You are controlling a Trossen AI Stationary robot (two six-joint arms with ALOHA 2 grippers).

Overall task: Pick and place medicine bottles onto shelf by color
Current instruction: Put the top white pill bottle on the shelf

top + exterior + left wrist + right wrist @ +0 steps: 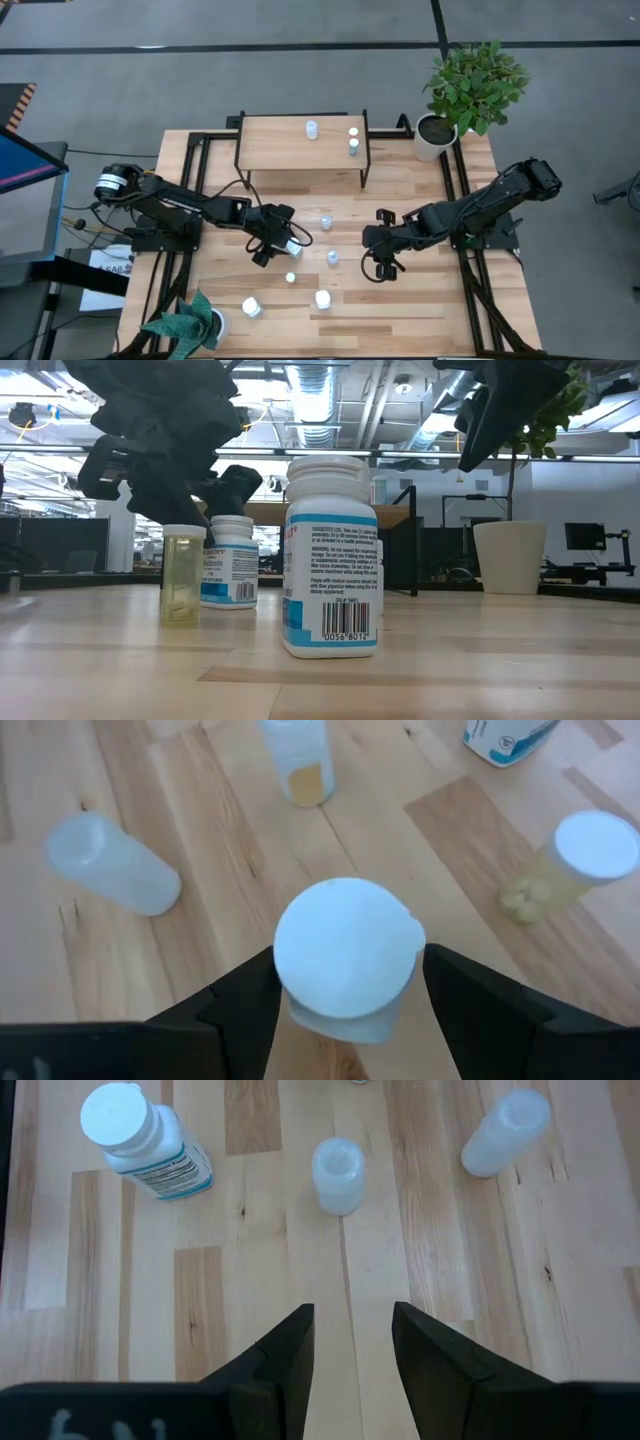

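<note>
— What did the left gripper (pixel 345 995) have?
— A white-capped bottle (pixel 347 955), clamped between its fingers (pixel 245 1000) just above the tabletop (pixel 200 870).
— And close around it?
— A pale-blue bottle (pixel 110 860) stood upright nearby, an orange-filled one (pixel 300 765) stood just ahead, and a yellowish one (pixel 575 865) off to the other side.
— The right gripper (pixel 352 1350)?
— Fingers parted, holding nothing, well above bare wood. Ahead of it stood a small pale-blue bottle (pixel 338 1175), with a bigger white labelled bottle (pixel 145 1145) and another pale one (pixel 505 1130) to either side.
— Farther off?
— The shelf (pixel 270 140), well beyond both grippers, carried three small bottles (pixel 353 139).
</note>
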